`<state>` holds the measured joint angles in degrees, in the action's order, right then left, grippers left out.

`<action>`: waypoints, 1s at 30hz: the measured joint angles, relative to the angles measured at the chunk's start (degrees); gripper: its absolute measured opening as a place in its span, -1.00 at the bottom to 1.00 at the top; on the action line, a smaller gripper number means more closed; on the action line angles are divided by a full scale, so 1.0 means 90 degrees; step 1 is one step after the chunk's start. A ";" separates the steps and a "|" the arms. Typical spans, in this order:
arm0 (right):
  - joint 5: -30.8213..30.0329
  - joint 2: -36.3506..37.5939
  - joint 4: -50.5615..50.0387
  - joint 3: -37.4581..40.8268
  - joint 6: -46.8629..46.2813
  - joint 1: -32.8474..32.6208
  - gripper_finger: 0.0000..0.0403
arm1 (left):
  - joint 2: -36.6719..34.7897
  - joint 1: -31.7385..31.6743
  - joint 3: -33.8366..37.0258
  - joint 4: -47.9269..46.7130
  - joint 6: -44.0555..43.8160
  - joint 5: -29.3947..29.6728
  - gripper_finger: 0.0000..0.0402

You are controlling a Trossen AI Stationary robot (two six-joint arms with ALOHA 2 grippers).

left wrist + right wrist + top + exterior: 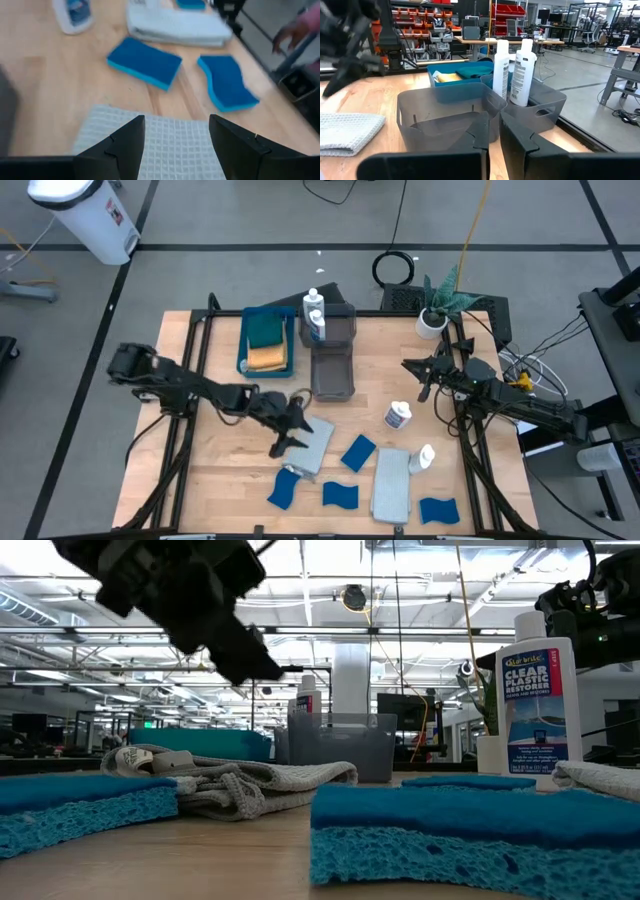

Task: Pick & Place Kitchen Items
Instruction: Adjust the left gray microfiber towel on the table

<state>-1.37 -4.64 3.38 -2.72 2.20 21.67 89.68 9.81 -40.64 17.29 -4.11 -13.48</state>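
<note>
The left tool (pixel 291 427) hangs over the near-centre of the wooden worktop (pixel 215 480), its two fingers (pixel 125 145) spread apart with nothing between them, just above a light grey waffle-weave cloth (pixel 313 446) that lies flat beneath it. The right tool (pixel 424 376) waits at the right side of the worktop, fingers pressed together and empty, pointing toward two grey plastic bins (pixel 445 117). Two white labelled bottles (pixel 515 67) stand upright in the farther bin (pixel 335 325); the nearer bin (pixel 331 373) looks empty. Beside the bins, a blue tray (pixel 266 343) holds a dark green cloth (pixel 266 331) and an orange one (pixel 267 358). Four blue sponges (pixel 357 452) lie scattered along the near edge, around a second folded grey cloth (pixel 391 483). Two more bottles (pixel 398 416) stand on the worktop near that cloth.
</note>
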 joint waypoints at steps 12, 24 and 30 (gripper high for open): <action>0.0000 -0.0073 0.0010 0.0000 0.0000 -0.0001 -0.90 | 0.1542 0.0343 -0.0021 0.0231 0.0100 0.0763 0.11; -0.0002 -0.0070 0.0016 0.0002 -0.0001 -0.0002 -0.90 | 0.0415 0.0327 -0.0013 -0.2714 -0.0592 0.1393 0.11; -0.0002 -0.0070 0.0018 0.0001 0.0000 -0.0002 -0.90 | -0.0173 0.0325 0.0019 -0.3609 -0.0901 0.1739 0.11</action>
<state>-1.39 -5.28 3.54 -2.71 2.20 21.65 88.12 12.73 -40.47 -15.20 -12.22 2.17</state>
